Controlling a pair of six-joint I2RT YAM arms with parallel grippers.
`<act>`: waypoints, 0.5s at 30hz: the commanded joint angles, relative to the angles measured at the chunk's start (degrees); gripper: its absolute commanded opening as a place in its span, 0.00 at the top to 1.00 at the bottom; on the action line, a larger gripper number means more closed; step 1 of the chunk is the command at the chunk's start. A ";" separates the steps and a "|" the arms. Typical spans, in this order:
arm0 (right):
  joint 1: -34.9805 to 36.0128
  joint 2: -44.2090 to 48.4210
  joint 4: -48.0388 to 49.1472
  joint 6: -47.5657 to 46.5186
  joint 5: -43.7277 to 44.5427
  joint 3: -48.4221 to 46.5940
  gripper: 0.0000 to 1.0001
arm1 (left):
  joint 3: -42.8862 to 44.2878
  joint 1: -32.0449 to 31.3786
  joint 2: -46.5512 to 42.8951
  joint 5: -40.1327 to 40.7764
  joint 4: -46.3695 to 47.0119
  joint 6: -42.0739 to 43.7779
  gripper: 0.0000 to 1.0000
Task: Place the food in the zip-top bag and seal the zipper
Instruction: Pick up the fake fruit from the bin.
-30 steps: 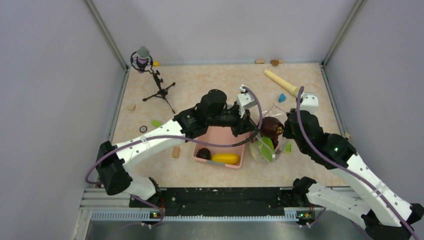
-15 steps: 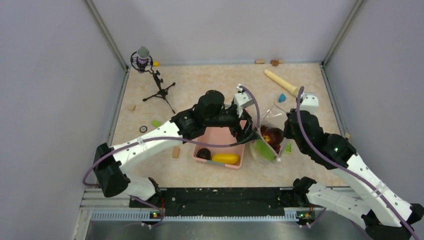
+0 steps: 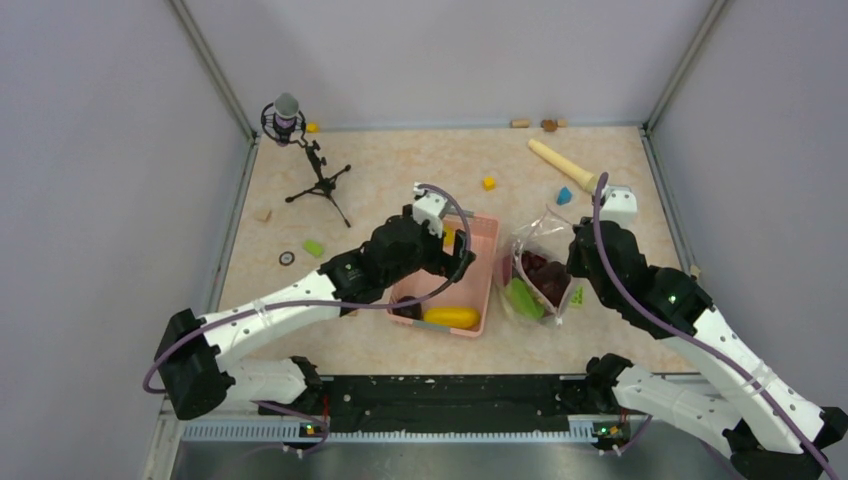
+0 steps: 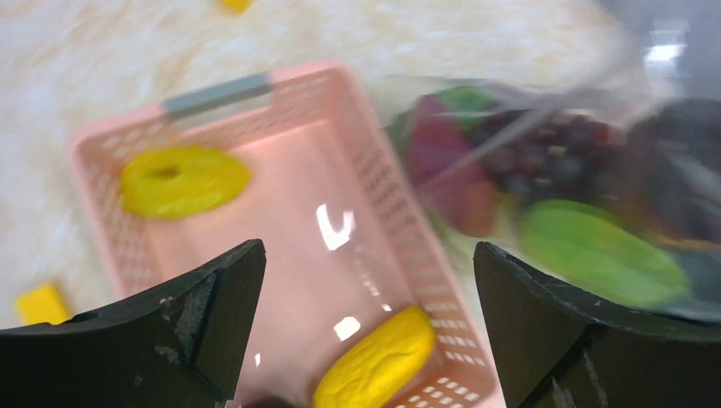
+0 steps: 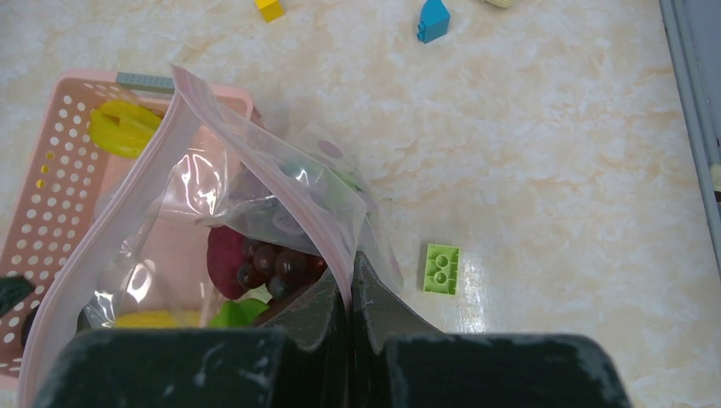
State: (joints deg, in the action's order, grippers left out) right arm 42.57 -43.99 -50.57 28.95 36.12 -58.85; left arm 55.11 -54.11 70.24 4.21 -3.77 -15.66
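The clear zip-top bag (image 3: pixel 540 268) stands open to the right of the pink basket. My right gripper (image 5: pixel 350 259) is shut on its rim, pinching the pinkish zipper (image 5: pixel 327 229). Inside the bag (image 5: pixel 255 195) lie dark purple grapes (image 5: pixel 272 263), a magenta piece (image 5: pixel 223 255) and a green pod (image 4: pixel 599 255). My left gripper (image 4: pixel 367 251) hangs open above the basket with nothing between its fingers. Below it lie a yellow fruit (image 4: pixel 378 357) and a yellow pepper-like piece (image 4: pixel 183 180). A dark piece (image 3: pixel 406 308) sits at the basket's near left corner.
The pink basket (image 3: pixel 487 270) has a grey handle (image 4: pixel 217 93). A beige rolling pin (image 3: pixel 562 165) lies at the back right and a microphone tripod (image 3: pixel 300 150) at the back left. A green block (image 5: pixel 441 269) lies right of the bag; yellow (image 3: pixel 489 183) and blue (image 3: pixel 565 195) blocks lie behind.
My left gripper opened at the bag's mouth, dropped a dark reddish piece into the bag, and drew back left over the basket. The right gripper kept its hold on the rim.
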 commanded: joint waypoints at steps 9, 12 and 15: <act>-0.05 -0.17 1.44 -0.04 1.49 -0.45 0.99 | -5.53 3.19 4.93 17.69 -5.23 -21.81 0.03; -0.09 -0.20 1.44 -0.02 1.70 -0.32 0.99 | -3.47 3.34 8.55 18.65 -5.11 -21.41 0.03; -0.05 -0.14 1.44 0.03 1.62 -0.25 0.99 | -2.94 3.98 11.69 19.07 -3.44 -23.76 0.03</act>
State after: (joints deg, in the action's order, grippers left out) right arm 42.57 -44.23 -50.59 28.99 36.36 -58.85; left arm 49.80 -50.65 79.00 21.23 -9.96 -35.90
